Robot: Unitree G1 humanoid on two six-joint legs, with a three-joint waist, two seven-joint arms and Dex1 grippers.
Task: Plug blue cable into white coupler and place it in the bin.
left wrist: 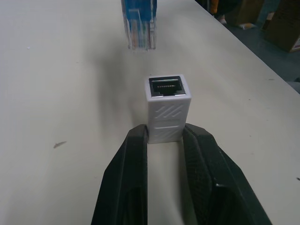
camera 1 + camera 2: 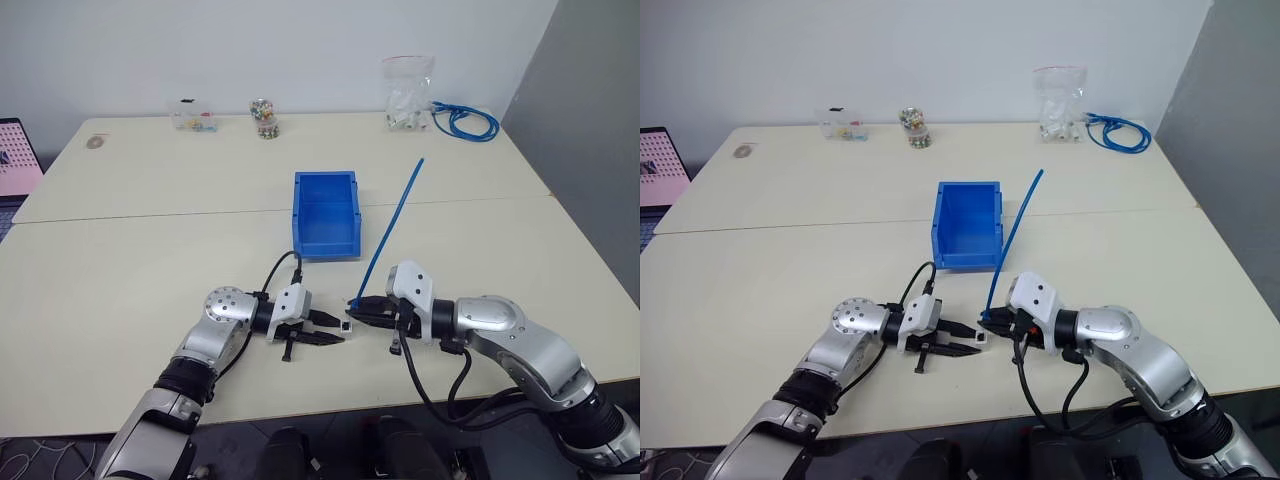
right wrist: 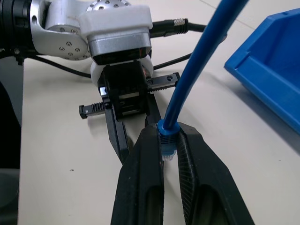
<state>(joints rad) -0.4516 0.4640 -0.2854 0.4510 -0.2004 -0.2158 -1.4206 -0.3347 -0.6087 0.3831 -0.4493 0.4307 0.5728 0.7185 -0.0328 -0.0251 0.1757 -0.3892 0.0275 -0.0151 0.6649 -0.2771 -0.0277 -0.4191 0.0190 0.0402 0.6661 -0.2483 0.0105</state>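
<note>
The white coupler (image 1: 167, 110) is pinched at its rear end by my left gripper (image 1: 165, 136), its dark socket facing away from the fingers. In the head views the coupler (image 2: 347, 325) hangs just above the table's near middle. My right gripper (image 3: 168, 133) is shut on the blue cable (image 3: 201, 61) right behind its clear plug (image 3: 168, 150). The cable (image 2: 395, 215) slants up and to the right, past the bin. The plug (image 1: 138, 28) faces the socket with a small gap between them. The blue bin (image 2: 325, 215) stands open beyond both grippers, with nothing visible inside.
Along the far edge sit a clear bag of parts (image 2: 408, 95), a coiled bundle of blue cable (image 2: 465, 122), a small jar (image 2: 266, 118) and a clear box (image 2: 193, 117). A seam crosses the table (image 2: 150, 215) under the bin.
</note>
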